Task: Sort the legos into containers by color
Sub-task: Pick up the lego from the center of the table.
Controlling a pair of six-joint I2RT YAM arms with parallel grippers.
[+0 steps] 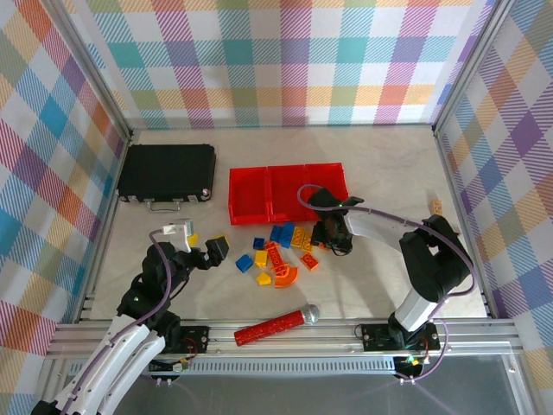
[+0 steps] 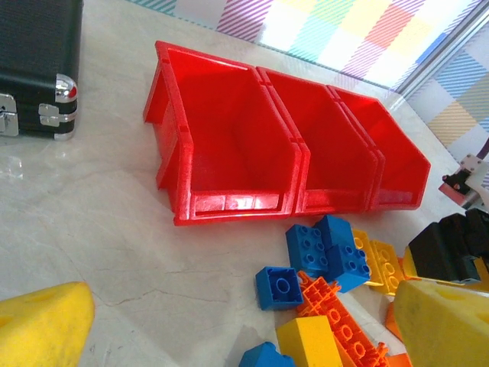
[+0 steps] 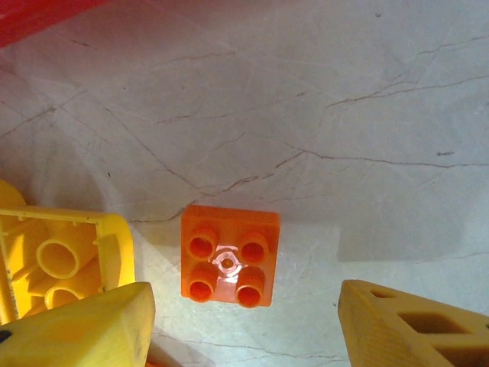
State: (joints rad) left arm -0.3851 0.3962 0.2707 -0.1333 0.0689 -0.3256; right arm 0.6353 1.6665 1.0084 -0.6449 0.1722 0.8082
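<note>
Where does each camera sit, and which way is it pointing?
Top external: above and behind the arms, looking down on the table; left gripper and right gripper show.
Left wrist: low, facing across the table at the red bins; its yellow fingertips at the bottom corners.
Right wrist: straight down on an orange brick between its fingertips.
Shared: top and left wrist both show the red bins.
</note>
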